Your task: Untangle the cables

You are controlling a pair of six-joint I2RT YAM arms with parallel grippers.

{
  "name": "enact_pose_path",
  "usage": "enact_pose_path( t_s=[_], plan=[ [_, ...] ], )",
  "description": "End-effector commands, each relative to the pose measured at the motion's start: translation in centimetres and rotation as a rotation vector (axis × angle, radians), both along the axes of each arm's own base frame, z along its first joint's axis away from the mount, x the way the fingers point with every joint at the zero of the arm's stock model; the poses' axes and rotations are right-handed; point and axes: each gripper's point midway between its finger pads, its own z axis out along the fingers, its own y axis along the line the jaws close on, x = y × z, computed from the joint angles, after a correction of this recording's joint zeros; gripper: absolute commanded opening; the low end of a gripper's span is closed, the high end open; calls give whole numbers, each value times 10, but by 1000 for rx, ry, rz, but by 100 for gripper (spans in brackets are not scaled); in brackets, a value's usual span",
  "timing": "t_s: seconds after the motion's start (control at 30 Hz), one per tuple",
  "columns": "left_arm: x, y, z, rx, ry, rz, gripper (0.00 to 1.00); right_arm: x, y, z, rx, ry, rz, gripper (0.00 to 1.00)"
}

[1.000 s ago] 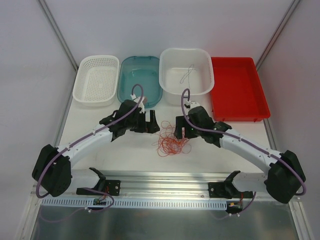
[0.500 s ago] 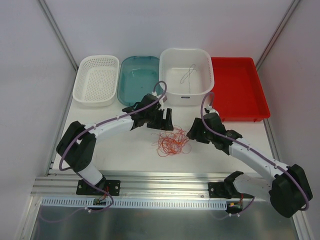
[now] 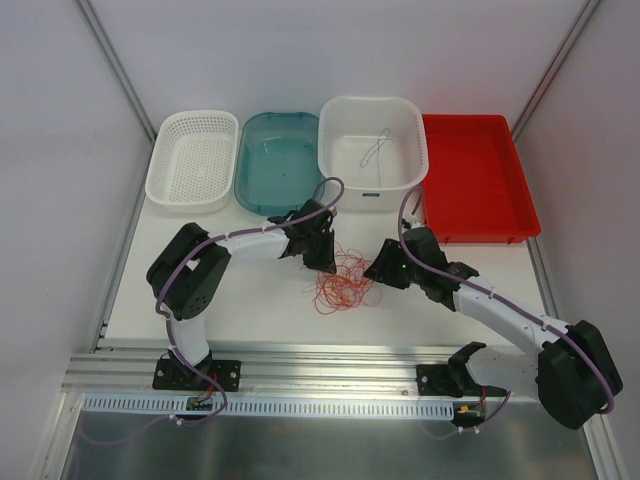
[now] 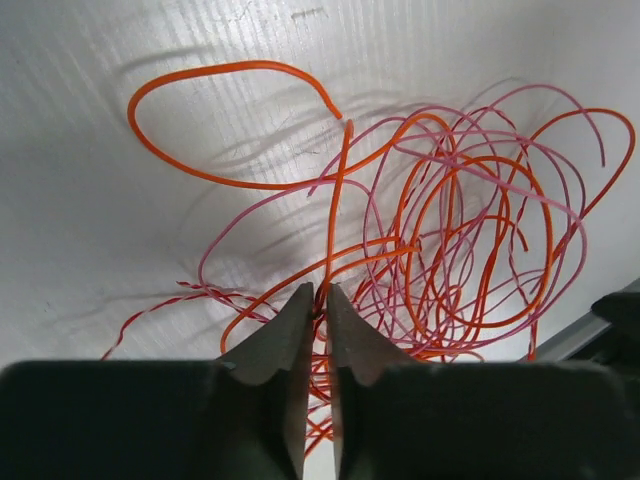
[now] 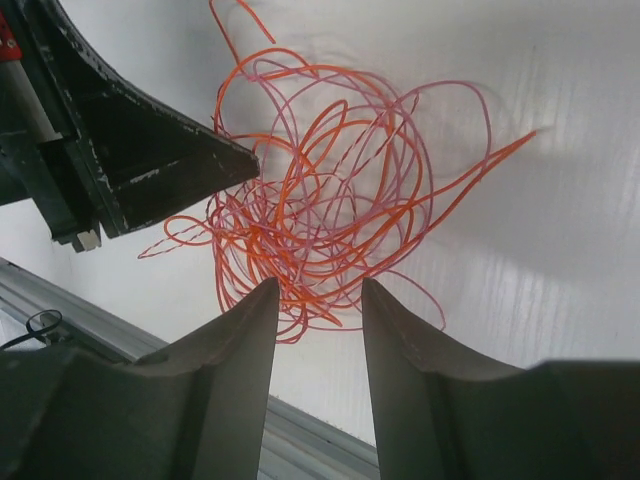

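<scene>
Several thin cables (image 3: 343, 283), orange and pink with one red-and-white twisted strand, lie in a single loose tangle on the white surface (image 3: 250, 305). The tangle sits about midway between the left and right edges and closer to the near edge than to the far edge.

Left end effector (image 4: 317, 295): the fingers are pressed almost together, leaving only a narrow slit. An orange strand runs from its free end straight into that slit, so this end effector is pinching the cables at the far-left side of the tangle. The left arm is folded back sharply, with its elbow toward the left edge.

Right end effector (image 5: 318, 290): the fingers are spread and hold nothing. It sits at the right side of the tangle. In the right wrist view the nearest loops show in the gap between the two fingertips. Whether the fingers touch the cables cannot be determined.

The two end effectors face each other across the tangle.

Four containers stand in a row along the far edge, from left to right:
1. white perforated basket (image 3: 192, 160);
2. teal tray (image 3: 278, 160);
3. white tub (image 3: 400, 172);
4. red tray (image 3: 478, 178), at the far right corner.

One grey cable (image 3: 375, 150) lies curled inside the white tub, well apart from the tangle.
</scene>
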Motion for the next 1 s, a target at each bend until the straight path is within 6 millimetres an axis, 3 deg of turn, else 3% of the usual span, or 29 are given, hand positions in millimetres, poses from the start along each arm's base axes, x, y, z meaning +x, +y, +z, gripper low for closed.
enact_pose_path(
  t_s=[0.0,0.07,0.37,0.63,0.97],
  plan=[
    [3,-6,8,-17,7,84,6,-4,13,13,54,-28,41,42],
    [5,-5,7,-25,20,132,0,-6,15,12,54,-26,47,42],
    [2,0,7,-81,41,268,0,-11,32,16,61,-32,111,40],
    [0,-2,10,-103,41,275,0,-13,42,0,70,9,112,34],
    [1,0,12,-105,27,288,0,-6,58,-4,108,14,121,29]
  ],
)
